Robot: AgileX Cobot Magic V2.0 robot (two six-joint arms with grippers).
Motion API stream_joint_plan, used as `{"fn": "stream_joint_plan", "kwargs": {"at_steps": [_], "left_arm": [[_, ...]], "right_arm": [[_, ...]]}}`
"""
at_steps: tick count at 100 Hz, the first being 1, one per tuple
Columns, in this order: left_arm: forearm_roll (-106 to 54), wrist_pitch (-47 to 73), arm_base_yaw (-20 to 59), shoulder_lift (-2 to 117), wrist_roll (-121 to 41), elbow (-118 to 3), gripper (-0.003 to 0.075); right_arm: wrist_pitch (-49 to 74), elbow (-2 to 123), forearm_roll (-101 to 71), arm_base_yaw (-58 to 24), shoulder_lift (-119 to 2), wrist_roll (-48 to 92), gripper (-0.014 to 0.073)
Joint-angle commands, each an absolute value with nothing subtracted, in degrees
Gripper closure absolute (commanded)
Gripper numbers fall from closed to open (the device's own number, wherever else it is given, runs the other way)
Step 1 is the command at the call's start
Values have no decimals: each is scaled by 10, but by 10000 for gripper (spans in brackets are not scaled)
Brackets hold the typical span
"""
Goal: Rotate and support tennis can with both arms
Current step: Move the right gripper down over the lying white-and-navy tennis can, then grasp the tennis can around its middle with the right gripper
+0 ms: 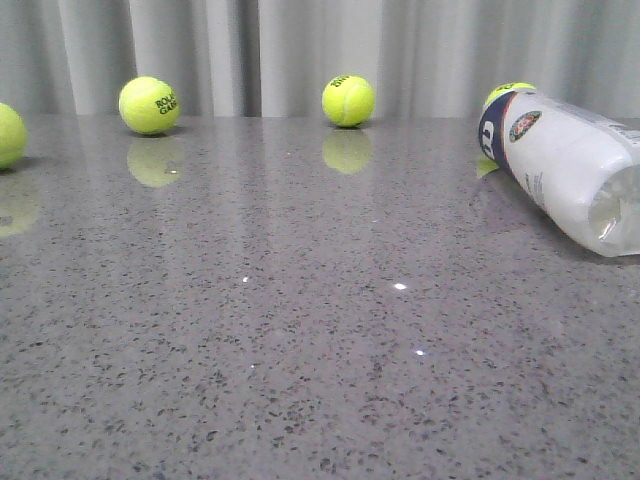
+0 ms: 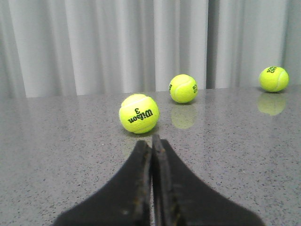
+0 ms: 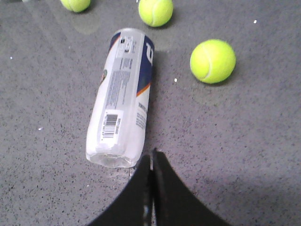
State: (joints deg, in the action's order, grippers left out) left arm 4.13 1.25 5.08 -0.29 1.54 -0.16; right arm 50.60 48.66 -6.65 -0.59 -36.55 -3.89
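Nearest in the right wrist view, the right tool (image 3: pixel 151 162) has its two black jaws pressed together with nothing between them, and its tip sits just short of the tennis can's (image 3: pixel 123 96) clear end. The tennis can lies on its side on the grey speckled worktop (image 3: pixel 235 141), at the robot's right, its long axis running away from the tool towards a tennis ball (image 3: pixel 155 11) beyond its far end. Another ball (image 3: pixel 212 60) rests apart to one side.

The left tool (image 2: pixel 152 146) is likewise closed and empty, low over the worktop, with a Wilson 3 ball (image 2: pixel 138 113) just ahead of it and two more balls (image 2: pixel 183 88) farther back near the curtain (image 2: pixel 94 42).

By its look, the can is thin clear plastic and appears empty, so it is probably very light and would roll or skid on the glossy surface at a slight nudge. The wall likely dents under a hard pinch and the label wrap looks slick. A sensible hold is across the body near one end, where the base or rim stiffens it, with the second tool bracing the opposite end while it turns.

Only the right wrist view shows the barcode (image 3: pixel 109 125), the fine print and the whole length of the can. The front view cuts off its near end at the frame edge, yet it alone shows the round emblem (image 1: pixel 524 125) and a ball (image 1: pixel 505 92) half hidden behind the can's far end. Neither arm appears in the front view.
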Motion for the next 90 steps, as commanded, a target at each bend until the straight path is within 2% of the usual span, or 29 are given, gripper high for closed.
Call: {"fn": "stream_joint_plan", "kwargs": {"at_steps": [1, 9, 16, 23, 33, 41, 47, 68, 90], "left_arm": [[38, -32, 50, -24, 21, 25, 741], [38, -32, 50, -24, 21, 25, 741], [38, -32, 50, -24, 21, 25, 741], [38, -32, 50, -24, 21, 25, 741], [38, -32, 50, -24, 21, 25, 741], [38, -32, 50, -24, 21, 25, 741], [38, -32, 50, -24, 21, 25, 741], [38, -32, 50, -24, 21, 25, 741], [38, -32, 50, -24, 21, 25, 741]], "right_arm": [[490, 507, -76, -3, -395, -35, 661], [503, 507, -76, -3, -414, -35, 631], [511, 507, -76, -3, -427, -35, 545], [521, 507, -76, -3, -433, -33, 403], [528, 507, -76, -3, -438, -18, 116], [527, 507, -76, -3, -438, -17, -78], [527, 507, -76, -3, -438, -17, -48], [501, 517, -81, -3, -447, -14, -50], [493, 584, -158, -5, -542, 54, -50]]}}
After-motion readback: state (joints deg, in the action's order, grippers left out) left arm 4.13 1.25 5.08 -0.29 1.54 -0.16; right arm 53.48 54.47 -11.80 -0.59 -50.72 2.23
